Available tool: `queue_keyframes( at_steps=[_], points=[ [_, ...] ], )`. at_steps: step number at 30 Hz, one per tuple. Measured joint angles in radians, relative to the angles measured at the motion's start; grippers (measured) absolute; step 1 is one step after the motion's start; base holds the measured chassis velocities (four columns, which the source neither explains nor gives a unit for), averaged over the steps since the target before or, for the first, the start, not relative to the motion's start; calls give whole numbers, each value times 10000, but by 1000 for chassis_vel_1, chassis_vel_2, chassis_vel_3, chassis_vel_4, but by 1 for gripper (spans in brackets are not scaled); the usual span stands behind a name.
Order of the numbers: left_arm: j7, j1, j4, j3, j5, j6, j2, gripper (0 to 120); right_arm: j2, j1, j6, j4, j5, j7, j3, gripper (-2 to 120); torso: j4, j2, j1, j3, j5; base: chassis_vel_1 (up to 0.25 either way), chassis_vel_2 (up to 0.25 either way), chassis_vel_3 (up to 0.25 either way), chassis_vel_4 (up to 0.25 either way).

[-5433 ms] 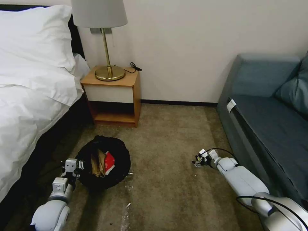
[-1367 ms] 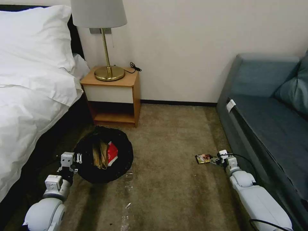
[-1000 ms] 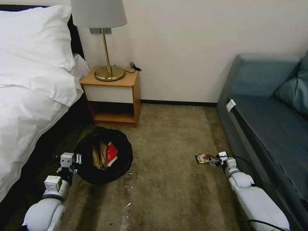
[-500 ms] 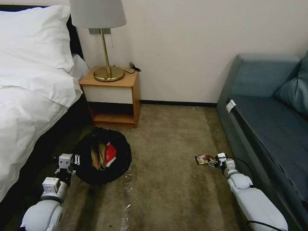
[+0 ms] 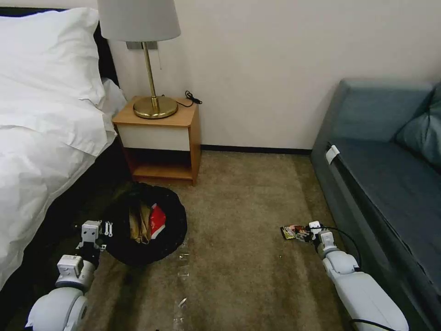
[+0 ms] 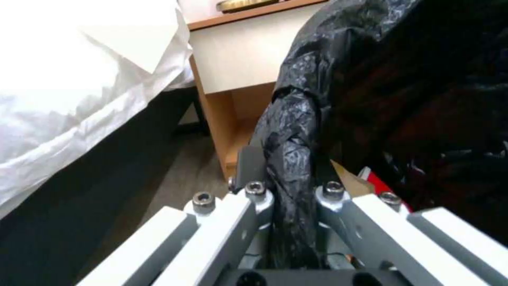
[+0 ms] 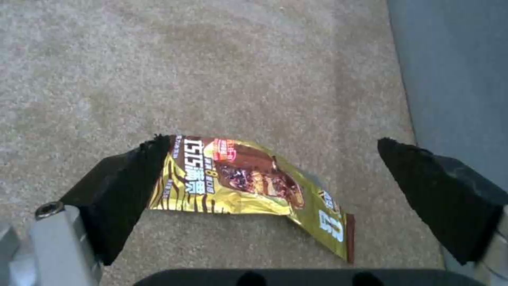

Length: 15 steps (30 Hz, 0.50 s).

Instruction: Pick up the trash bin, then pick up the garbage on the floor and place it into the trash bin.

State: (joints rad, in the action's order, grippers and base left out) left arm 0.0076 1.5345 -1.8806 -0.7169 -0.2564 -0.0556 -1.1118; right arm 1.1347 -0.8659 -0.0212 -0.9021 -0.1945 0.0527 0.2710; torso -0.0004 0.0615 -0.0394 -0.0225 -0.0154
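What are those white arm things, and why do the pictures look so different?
They are a robot's two arms. One picture comes from a camera on its head, looking down at the carpet. The other two come from little cameras on its wrists, so they look very close. The left gripper is pinching the rim of the trash bin with the black bag; a brown paper bag and a red packet are inside. The right gripper is open, low over a shiny snack wrapper lying on the carpet beside the blue sofa.
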Motion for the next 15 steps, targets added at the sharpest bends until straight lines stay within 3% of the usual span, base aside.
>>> queue_keyframes(
  at_steps=[15],
  points=[
    [24, -125, 116, 2, -56, -33, 23, 3, 160, 69, 0, 145, 0, -3, -10, 100, 1, 0, 0, 0, 0, 0, 0, 0, 0]
  ],
)
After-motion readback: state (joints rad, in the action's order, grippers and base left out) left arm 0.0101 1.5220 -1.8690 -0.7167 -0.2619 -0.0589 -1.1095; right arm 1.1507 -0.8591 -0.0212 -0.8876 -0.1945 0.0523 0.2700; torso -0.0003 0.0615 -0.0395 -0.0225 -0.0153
